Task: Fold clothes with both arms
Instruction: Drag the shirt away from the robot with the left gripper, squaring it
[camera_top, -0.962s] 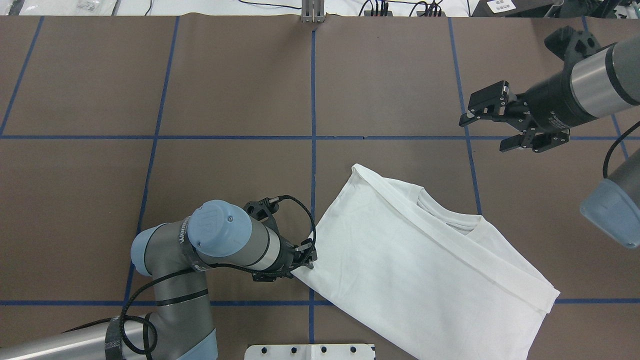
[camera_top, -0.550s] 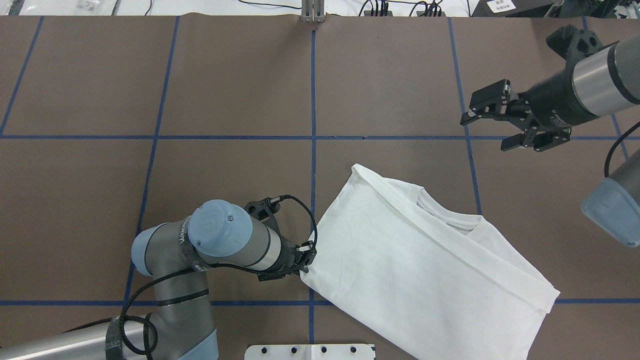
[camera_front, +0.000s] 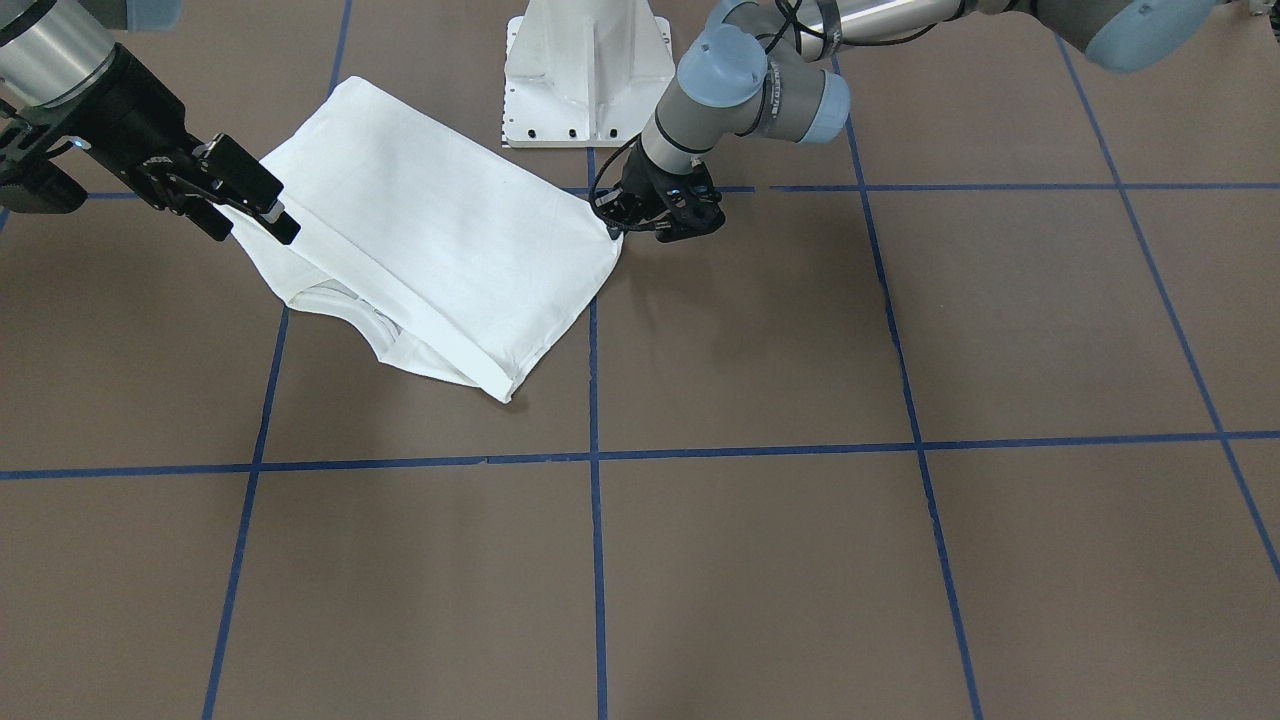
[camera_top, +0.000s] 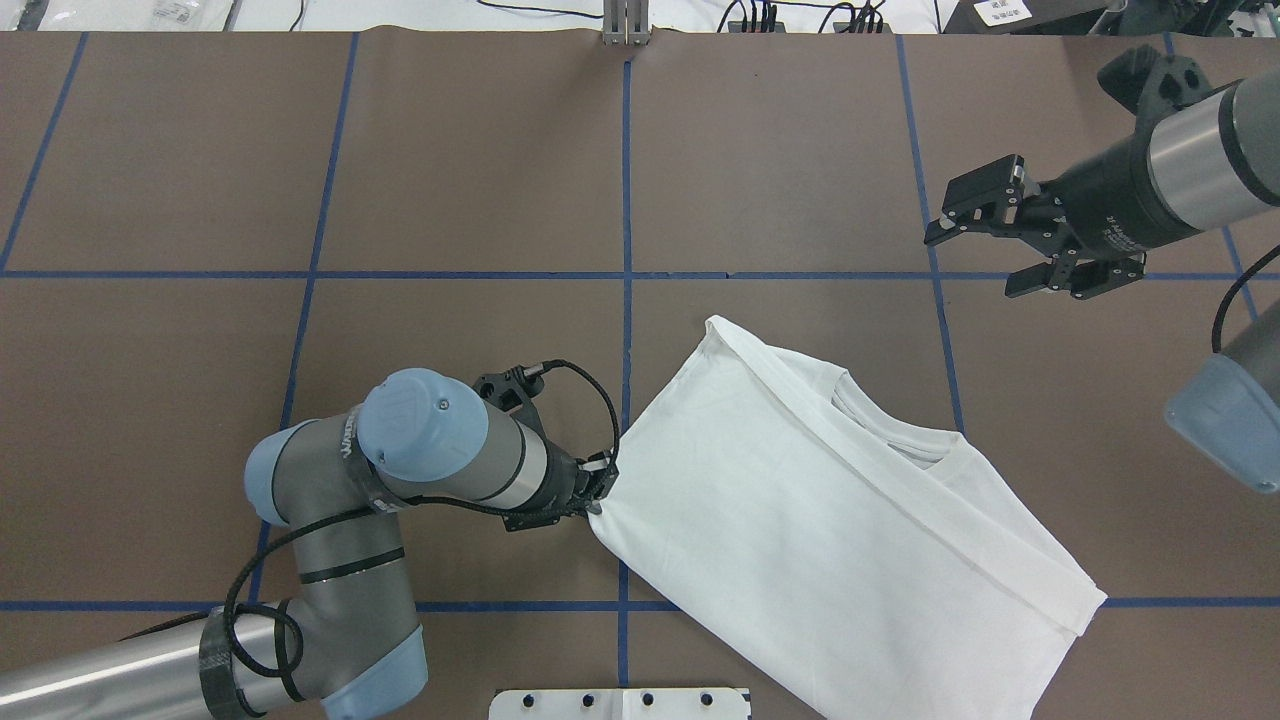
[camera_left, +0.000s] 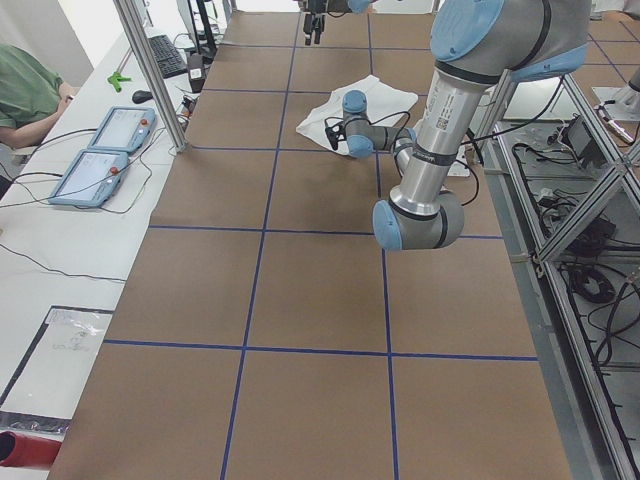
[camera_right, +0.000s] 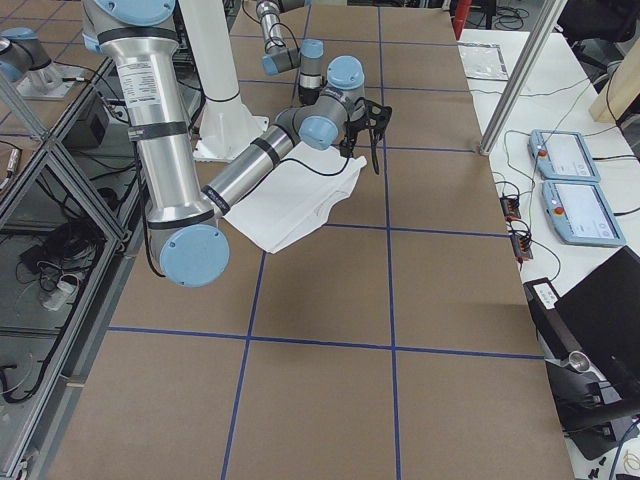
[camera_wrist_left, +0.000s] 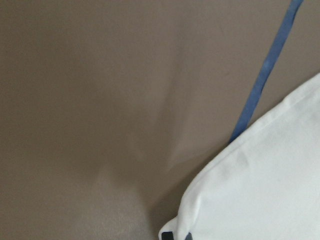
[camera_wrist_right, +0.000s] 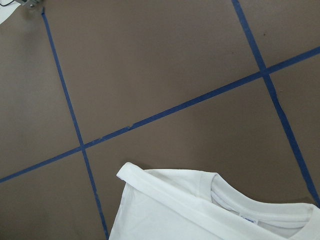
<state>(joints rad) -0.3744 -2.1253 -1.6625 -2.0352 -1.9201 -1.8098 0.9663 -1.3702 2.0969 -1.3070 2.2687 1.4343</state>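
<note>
A white long-sleeved T-shirt (camera_top: 800, 520) is seen folded into a slanted oblong on the brown table (camera_top: 450, 180), on the robot's near side and mostly to the right of the central blue tape line (camera_top: 627, 200), with one end close to the white pedestal base (camera_front: 585, 70). A folded edge is laid in a long diagonal band across the garment, and the ribbed collar (camera_top: 890, 435) is exposed beside that band, facing the far right of the table. In the right wrist view the collar is shown lying flat, and a small neck label (camera_wrist_right: 248, 219) can be made out inside it, its print too small to be read. The left arm (camera_top: 440, 460) is bent low over the table, and the left gripper (camera_top: 598, 485) is set at the shirt's leftmost corner, just beside the central tape line. In the left wrist view the dark fingertips (camera_wrist_left: 175, 235) are seen at the bottom edge of the frame, pinched together on that corner of cloth, which is slightly raised from the surface. The right arm (camera_top: 1180, 180) is held above the table beyond the shirt and well apart from it. The right gripper (camera_top: 975, 262) is spread wide with nothing between its fingers, and it is pointed across a tape line toward the table's middle. No printed text is visible on the upturned fabric.
</note>
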